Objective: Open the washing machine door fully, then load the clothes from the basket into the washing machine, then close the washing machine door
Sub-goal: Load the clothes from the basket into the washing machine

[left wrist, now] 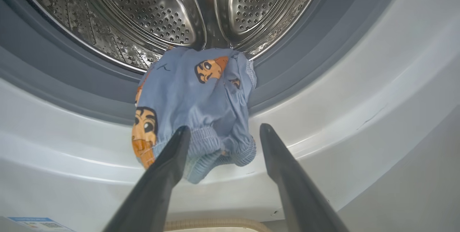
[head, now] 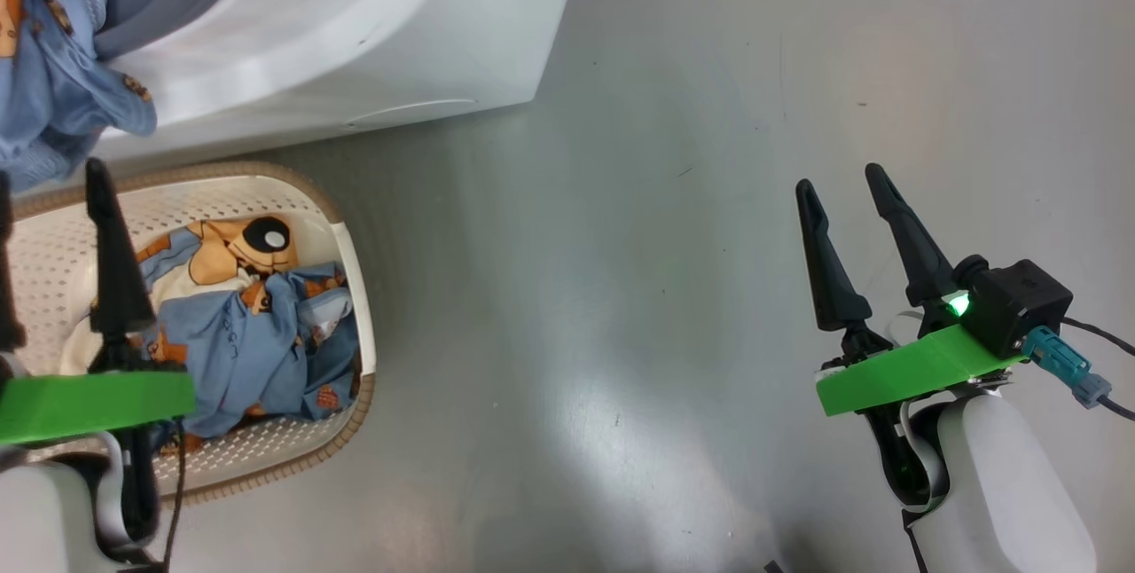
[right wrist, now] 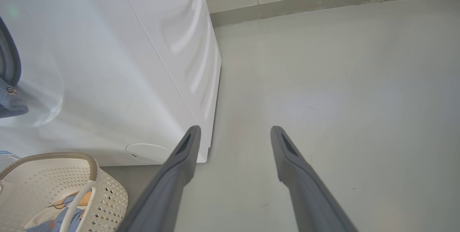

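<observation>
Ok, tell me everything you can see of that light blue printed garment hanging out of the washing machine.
The light blue fabric garment looks like soft cotton, printed with orange-and-black cartoon faces, with a gathered elastic hem at its lower end. Crumpled, it drapes out of the perforated steel drum, over the grey rubber gasket and down the white machine front. The open left gripper points at its hem; whether the fingers touch it is unclear.

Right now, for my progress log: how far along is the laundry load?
Done: the drum stands exposed, and one blue printed garment drapes over its gasket. In hand: nothing; left gripper and right gripper open. Left: the clothes in the basket, then closing the door.
</observation>
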`<state>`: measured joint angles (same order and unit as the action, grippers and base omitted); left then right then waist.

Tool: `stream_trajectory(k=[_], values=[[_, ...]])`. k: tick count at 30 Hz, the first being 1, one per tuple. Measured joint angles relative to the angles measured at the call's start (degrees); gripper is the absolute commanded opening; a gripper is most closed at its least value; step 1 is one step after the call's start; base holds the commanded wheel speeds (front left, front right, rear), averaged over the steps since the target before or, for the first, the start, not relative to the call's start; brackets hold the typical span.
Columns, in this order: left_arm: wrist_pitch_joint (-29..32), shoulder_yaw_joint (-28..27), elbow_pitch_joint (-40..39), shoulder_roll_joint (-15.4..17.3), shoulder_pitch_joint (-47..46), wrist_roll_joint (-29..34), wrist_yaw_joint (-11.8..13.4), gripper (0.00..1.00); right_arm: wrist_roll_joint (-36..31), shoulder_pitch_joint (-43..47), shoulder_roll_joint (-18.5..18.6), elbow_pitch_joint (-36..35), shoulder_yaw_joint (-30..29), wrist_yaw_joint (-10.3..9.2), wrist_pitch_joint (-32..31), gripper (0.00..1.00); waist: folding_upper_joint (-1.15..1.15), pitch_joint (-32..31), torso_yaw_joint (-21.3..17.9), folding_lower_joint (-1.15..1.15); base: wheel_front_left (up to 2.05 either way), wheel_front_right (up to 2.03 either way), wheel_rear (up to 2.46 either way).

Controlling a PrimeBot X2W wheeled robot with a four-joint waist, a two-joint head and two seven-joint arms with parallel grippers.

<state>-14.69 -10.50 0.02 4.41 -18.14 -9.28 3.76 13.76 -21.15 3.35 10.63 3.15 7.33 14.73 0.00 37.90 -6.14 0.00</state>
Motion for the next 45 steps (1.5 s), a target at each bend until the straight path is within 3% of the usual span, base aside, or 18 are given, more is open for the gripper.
stream_trajectory(k=[9,18,30,37,38,40,41,45], values=[[-0.01,-0.38,-0.99,0.34,-0.70,1.92,0.60,1.00,0.34,0.00,-0.02,0.13,0.03,0.00,0.00,1.00,0.00,0.20,-0.46,0.00,0.00,0.00,0.00],[1.10,-0.99,3.99,1.97,-5.14,1.40,1.11,1.00,0.87,-0.03,-0.05,0.31,0.22,0.00,0.00,1.00,0.00,0.73,-0.68,0.00,0.00,0.00,0.00],[11.85,-1.21,9.57,5.27,-11.40,0.34,1.15,1.00,1.22,-0.05,-0.07,0.52,0.30,0.00,0.00,1.00,0.00,1.65,-1.39,-0.01,0.00,0.00,0.00],[16.52,-0.77,10.20,5.46,-13.58,-0.33,1.54,1.00,2.48,-0.05,-0.07,0.73,0.63,0.00,0.00,1.00,0.00,1.70,-1.37,-0.01,0.00,0.00,0.00],[17.23,-0.77,10.43,5.44,-13.88,-0.97,1.53,0.88,2.54,-0.06,-0.07,0.80,0.73,0.00,0.00,1.00,0.00,1.71,-1.38,-0.01,0.00,0.00,0.00],[17.81,-0.75,10.90,5.45,-14.38,-2.01,1.52,0.19,2.56,-0.06,-0.07,0.94,0.85,0.00,0.00,1.00,0.00,1.72,-1.40,0.00,0.00,0.00,0.00],[17.86,-0.68,11.13,5.48,-14.73,-2.14,1.44,0.00,2.56,-0.07,-0.07,0.99,0.91,0.00,0.00,1.00,0.00,1.72,-1.43,-0.01,0.00,0.00,0.00],[17.82,-0.51,11.61,5.36,-15.14,-3.12,0.92,0.00,2.57,-0.07,-0.07,1.12,1.05,0.00,0.00,1.00,0.00,1.68,-1.54,-0.01,0.00,0.00,0.00]])
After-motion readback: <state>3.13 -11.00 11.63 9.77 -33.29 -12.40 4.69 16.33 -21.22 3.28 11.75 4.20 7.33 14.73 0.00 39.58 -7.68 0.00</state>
